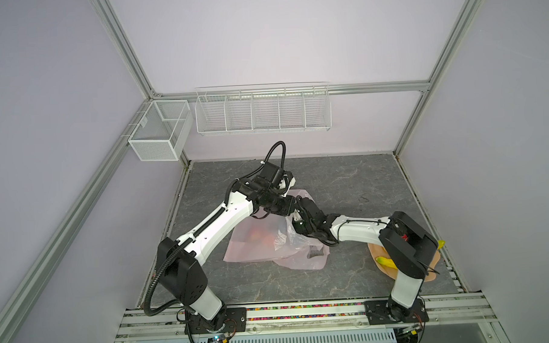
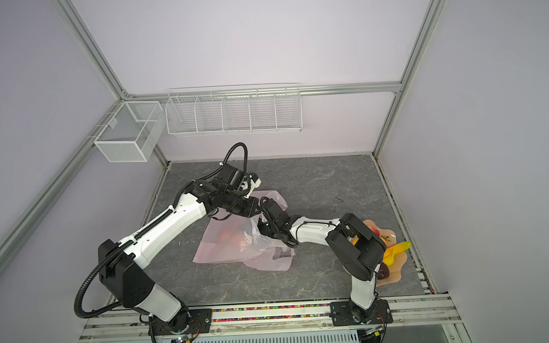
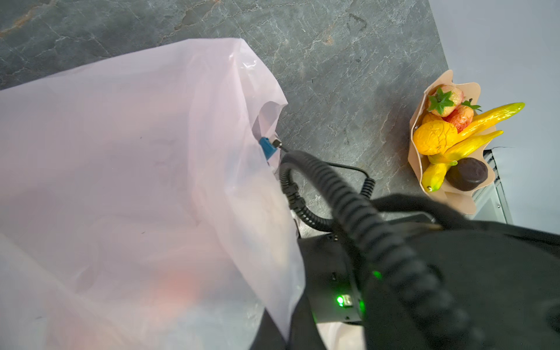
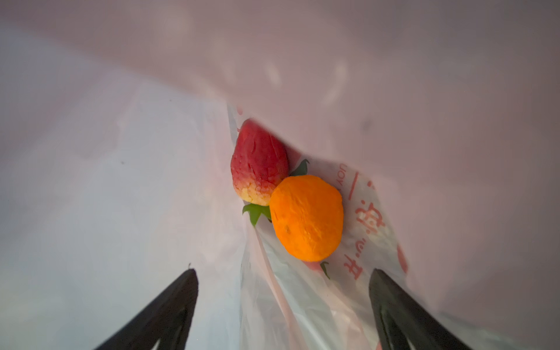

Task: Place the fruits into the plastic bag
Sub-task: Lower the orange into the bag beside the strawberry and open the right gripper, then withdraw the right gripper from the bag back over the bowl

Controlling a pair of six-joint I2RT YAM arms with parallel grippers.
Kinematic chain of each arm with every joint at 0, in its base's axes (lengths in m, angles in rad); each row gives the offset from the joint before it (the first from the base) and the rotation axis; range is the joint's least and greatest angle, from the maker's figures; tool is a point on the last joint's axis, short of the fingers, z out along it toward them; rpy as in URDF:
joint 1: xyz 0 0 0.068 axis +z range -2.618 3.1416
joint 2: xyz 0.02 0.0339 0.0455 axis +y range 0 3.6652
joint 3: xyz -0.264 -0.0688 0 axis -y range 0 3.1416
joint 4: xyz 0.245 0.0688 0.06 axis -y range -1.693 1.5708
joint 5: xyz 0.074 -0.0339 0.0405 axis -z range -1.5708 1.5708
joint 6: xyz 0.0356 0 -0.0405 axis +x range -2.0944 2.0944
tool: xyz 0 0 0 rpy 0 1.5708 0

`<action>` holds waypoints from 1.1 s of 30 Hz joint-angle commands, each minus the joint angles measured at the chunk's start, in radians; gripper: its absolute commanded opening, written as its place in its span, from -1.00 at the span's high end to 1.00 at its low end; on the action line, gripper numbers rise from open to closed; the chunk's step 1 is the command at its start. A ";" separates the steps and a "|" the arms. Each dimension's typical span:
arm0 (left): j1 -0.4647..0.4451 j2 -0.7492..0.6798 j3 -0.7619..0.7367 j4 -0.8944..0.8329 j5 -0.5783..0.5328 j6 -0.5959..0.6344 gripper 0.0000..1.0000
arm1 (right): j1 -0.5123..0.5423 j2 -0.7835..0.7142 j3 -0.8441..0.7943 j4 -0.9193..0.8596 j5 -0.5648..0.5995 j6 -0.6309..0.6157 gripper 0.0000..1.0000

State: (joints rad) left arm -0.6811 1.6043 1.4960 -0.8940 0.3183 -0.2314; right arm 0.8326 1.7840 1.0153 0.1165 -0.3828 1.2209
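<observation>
Reaching inside the plastic bag [image 1: 257, 248], the right tool [image 4: 282, 272] is released. In the right wrist view its two black fingers [image 4: 178, 300] stand wide apart at the lower left and lower right of the frame, with only bag film between them. Just above them, at the centre of that frame, a red-yellow strawberry [image 4: 259, 162] and an orange [image 4: 306, 218] lie touching on the printed film, both free of the tool.

The bag lies at the centre of the grey marbled desk [image 1: 346, 182] in both top views, and reddish shapes show faintly through it. Its upper edge rises to the left tool [image 1: 290, 183], which is clenched on the film; the fingers themselves show at the bottom centre of the left wrist view, where pale pink plastic fills the left half of the frame.

The rest of the fruits sit on the peach wavy-edged plate [image 3: 416, 169] at the right edge of that view: yellow bananas [image 3: 485, 118], a wrinkled yellow-orange fruit [image 3: 435, 138], a dark brown fruit [image 3: 466, 174] and two pale strawberries [image 3: 445, 101]. In a top view the plate [image 2: 393, 276] lies at the lower right of the desk, partly behind the right arm.
</observation>
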 commanded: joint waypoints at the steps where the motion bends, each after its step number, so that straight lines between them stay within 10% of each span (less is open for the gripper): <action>1: 0.003 -0.010 0.017 -0.002 0.009 0.004 1.00 | -0.017 -0.079 -0.036 -0.123 0.038 -0.024 -0.84; 33: 0.012 -0.009 0.000 0.010 0.041 0.029 1.00 | -0.302 -0.787 -0.106 -1.207 0.459 -0.191 -0.96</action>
State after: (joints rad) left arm -0.6735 1.6043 1.4960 -0.8875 0.3416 -0.2234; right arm 0.5632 1.0264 0.9138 -0.9112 0.0002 1.0615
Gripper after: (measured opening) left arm 0.047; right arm 0.979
